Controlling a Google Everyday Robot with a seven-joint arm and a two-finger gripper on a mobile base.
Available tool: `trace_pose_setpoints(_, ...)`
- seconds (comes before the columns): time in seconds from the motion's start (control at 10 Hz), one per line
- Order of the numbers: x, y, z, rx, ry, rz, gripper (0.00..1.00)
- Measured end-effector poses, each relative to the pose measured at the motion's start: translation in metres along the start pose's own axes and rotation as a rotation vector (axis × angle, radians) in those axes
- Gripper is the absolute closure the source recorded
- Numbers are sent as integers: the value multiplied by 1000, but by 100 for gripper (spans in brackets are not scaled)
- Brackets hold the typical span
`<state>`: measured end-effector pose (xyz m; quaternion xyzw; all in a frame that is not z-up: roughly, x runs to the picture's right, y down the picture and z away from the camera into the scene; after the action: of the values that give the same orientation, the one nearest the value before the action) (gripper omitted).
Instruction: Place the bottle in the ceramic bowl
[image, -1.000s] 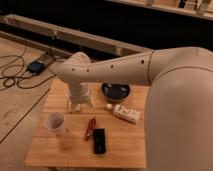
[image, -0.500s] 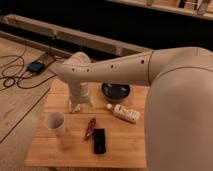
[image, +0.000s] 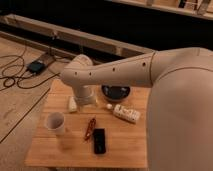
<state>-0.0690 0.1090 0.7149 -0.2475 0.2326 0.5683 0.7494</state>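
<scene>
Finding: the task is not yet begun in any visible respect. The bottle (image: 126, 113) lies on its side on the wooden surface (image: 50, 152), just in front of the ceramic bowl (image: 116, 92) and outside it. The bowl sits at the far edge of the surface, partly hidden by the arm, and what shows of it appears to hold nothing.

The gripper (image: 86, 100) hangs well above the far left part of the surface, beside the small white block (image: 73, 104) and to the left of the bowl. It is apart from the bottle, with a tiny white ball (image: 109, 106) lying between them. Whether the jaws stand wide or narrow cannot be told.

Outstanding, by my judgement: approach the bottle, grasp, lift, carry over the rim, release.

Also present: a white mug (image: 55, 122) at front left, a reddish slender object (image: 90, 128) and a dark flat device (image: 99, 140) at front centre.

Against the frame half a second earlier, a small difference is noted: arm and gripper have moved slightly to the right, while the items hold the same positions.
</scene>
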Motion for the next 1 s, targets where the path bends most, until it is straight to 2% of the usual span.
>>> trace_pose_setpoints(0.2,-1,-27,8,23,-22,-46,35)
trace_pose_setpoints(0.5,-5,-76,28,13,-44,-94,35)
trace_pose_setpoints(0.8,-11,-124,52,-6,-34,-116,35)
trace_pose_setpoints(1.0,-14,-147,68,-24,-17,-119,35)
